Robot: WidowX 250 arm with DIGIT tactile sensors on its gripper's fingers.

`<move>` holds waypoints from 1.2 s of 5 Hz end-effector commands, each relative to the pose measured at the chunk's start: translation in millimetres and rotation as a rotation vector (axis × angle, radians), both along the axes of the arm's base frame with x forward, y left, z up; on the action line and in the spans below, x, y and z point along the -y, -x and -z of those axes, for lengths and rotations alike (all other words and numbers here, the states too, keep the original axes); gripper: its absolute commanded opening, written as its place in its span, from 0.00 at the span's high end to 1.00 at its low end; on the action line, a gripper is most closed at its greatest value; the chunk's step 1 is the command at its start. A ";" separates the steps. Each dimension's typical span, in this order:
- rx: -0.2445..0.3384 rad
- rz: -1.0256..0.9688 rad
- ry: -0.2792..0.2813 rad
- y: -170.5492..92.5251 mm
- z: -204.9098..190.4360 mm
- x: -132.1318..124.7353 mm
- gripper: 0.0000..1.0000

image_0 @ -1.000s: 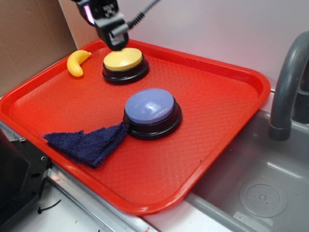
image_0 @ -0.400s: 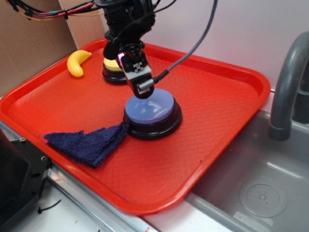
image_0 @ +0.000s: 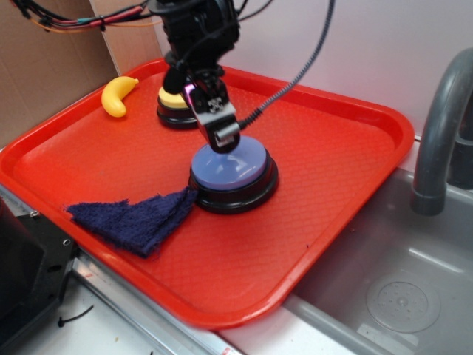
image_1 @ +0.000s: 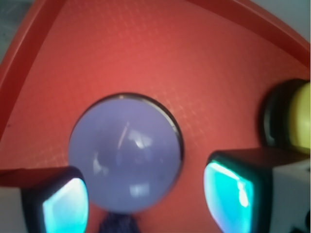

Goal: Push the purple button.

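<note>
Descending onto the target: the gripper (image_0: 226, 138) has come down a little further than it stood 0.4 s ago, and its tip now sits at the upper left part of the dome; one second ago it hung over the yellow button (image_0: 171, 98) at the far side.

Item 1, purple button (image_0: 230, 164): lavender dome on a black round base, near the middle of the red tray (image_0: 332, 170). Dome not visibly sunk in the exterior view; whether it is depressed cannot be told.

Item 2, gripper: the wrist view shows its two fingers (image_1: 65, 206) set apart, one at each lower corner, with the purple button (image_1: 127, 160) seen between and beyond them. Jaws stand wide, holding nothing.

Item 3, yellow button: behind the arm, partly hidden, untouched.

Item 4, toy banana (image_0: 118, 95): far left corner of the tray, well apart from the work.

Item 5, dark blue cloth (image_0: 133, 218): folded, its corner touching or just under the front left of the purple button's base.

Item 6, sink (image_0: 399, 296) with grey faucet (image_0: 440, 133): right of the tray.

Assessment: the move across is done and the press is in hand. By my judgement a short further push straight down is needed, kept away from the dome's edge, where the glossy curve could let the tip slide off.
</note>
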State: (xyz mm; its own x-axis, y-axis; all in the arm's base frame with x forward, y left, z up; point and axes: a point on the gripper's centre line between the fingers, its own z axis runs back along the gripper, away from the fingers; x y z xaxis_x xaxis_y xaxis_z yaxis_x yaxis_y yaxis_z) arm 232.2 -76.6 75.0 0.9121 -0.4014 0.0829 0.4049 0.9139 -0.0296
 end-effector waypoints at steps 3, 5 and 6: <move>0.003 0.051 -0.010 -8.2 2.9 16.9 0.00; 0.022 0.047 -0.034 -5.3 -27.2 11.4 0.00; 0.027 0.041 -0.038 -3.4 -34.3 10.3 0.00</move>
